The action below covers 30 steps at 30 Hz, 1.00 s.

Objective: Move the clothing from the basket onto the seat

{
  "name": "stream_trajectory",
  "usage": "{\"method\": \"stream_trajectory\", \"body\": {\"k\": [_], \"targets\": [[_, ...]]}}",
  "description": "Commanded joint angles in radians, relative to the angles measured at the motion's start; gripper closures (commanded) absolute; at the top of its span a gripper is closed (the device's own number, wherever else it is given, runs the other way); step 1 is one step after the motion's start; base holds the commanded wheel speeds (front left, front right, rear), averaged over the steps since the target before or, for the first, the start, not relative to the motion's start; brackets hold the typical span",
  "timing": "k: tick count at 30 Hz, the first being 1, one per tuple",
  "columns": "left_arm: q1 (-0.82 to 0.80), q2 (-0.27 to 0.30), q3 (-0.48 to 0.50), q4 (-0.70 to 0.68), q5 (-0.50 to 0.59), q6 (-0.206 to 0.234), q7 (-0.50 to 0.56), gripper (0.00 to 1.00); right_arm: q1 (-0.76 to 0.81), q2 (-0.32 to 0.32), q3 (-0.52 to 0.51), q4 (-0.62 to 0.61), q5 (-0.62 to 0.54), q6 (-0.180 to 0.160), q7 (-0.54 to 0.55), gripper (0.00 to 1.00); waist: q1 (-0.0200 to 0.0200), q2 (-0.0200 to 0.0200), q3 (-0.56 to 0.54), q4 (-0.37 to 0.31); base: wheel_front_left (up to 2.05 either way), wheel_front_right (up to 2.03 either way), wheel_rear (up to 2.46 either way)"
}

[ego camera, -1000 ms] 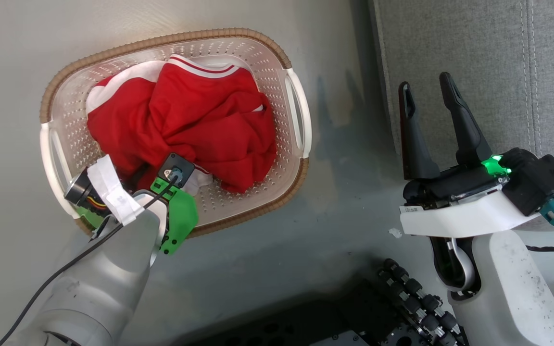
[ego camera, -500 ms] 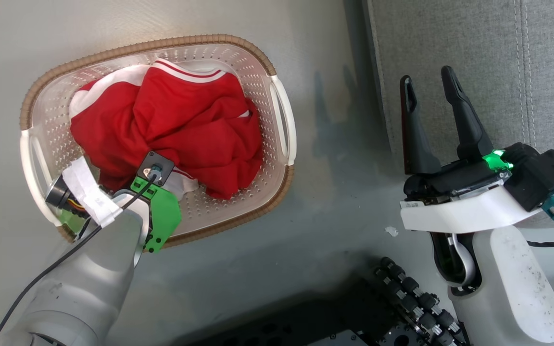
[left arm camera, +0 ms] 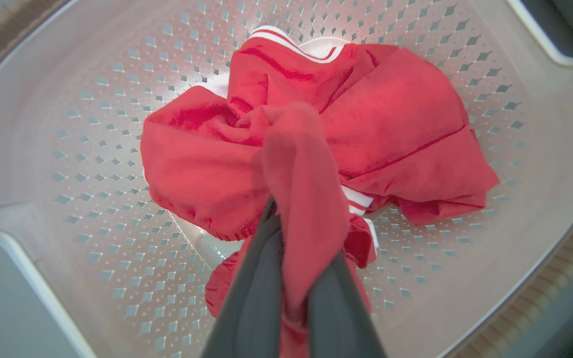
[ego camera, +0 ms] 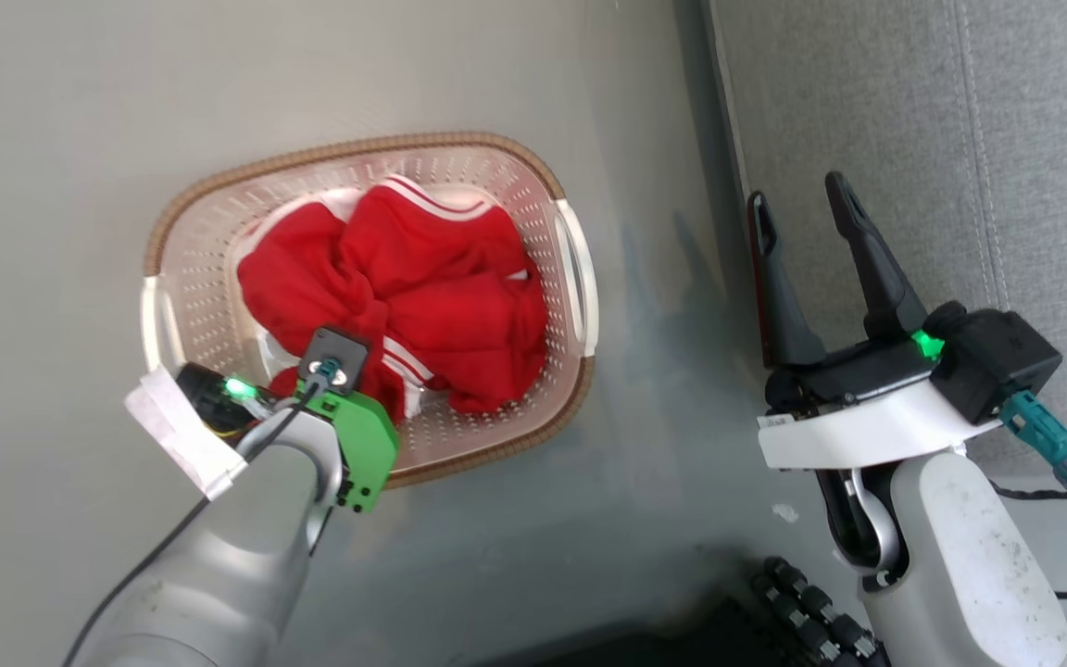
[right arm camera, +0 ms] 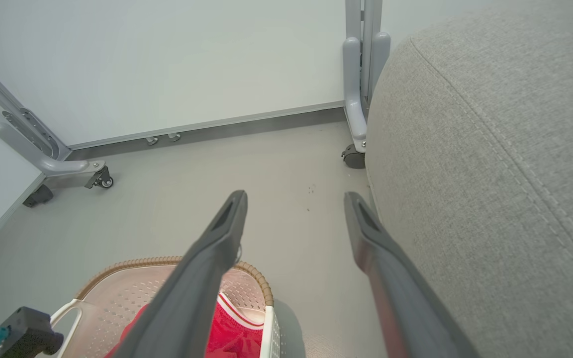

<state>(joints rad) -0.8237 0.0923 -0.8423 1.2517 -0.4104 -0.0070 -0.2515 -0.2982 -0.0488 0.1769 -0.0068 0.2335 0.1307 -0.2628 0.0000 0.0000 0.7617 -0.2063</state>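
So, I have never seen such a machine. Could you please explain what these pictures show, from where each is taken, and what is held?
This is a wheeled robot with two arms. One camera on its head looks down: the basket stands on the grey floor, left of the grey seat, with the red clothing inside. A camera on the left wrist looks along the left gripper, whose dark fingers are shut on a fold of the clothing. A camera on the right wrist looks along the right gripper, which is open and holds nothing.
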Motion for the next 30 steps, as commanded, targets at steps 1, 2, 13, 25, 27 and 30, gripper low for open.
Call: {"method": "stream_trajectory", "body": {"k": [1,2,13,25,27,30], "targets": [[0.025,-0.008,0.005,-0.021,-0.006,-0.003,-0.010,1.00,0.021,-0.003,-0.005,0.010,-0.012,0.000,-0.003,0.00,0.0000,0.0000,-0.110,0.067,0.00,0.00,0.00],[0.033,-0.011,0.010,-0.036,-0.010,-0.003,-0.013,1.00,0.028,-0.003,-0.007,0.014,-0.016,0.000,-0.003,0.00,0.0000,0.0000,-0.129,0.076,0.00,0.00,0.00],[0.208,0.016,0.148,-0.445,-0.023,0.052,-0.014,1.00,0.121,-0.003,-0.039,0.055,-0.048,0.000,-0.003,0.00,0.0000,0.0000,-0.341,0.163,0.00,0.00,0.00],[0.376,0.054,0.315,-0.855,0.007,0.053,-0.014,1.00,0.204,-0.003,-0.051,0.034,-0.059,0.000,0.039,0.00,0.0000,0.0000,-0.489,0.207,0.00,0.00,0.00],[0.394,0.054,0.342,-0.914,0.014,0.044,-0.014,1.00,0.214,-0.003,-0.050,0.024,-0.060,0.000,0.047,0.00,0.0000,0.0000,-0.504,0.210,0.00,0.00,0.00],[0.421,0.051,0.376,-0.997,0.023,0.025,-0.014,1.00,0.230,-0.003,-0.048,0.010,-0.060,0.000,0.059,0.00,0.0000,0.0000,-0.525,0.212,0.00,0.00,0.00]]}}
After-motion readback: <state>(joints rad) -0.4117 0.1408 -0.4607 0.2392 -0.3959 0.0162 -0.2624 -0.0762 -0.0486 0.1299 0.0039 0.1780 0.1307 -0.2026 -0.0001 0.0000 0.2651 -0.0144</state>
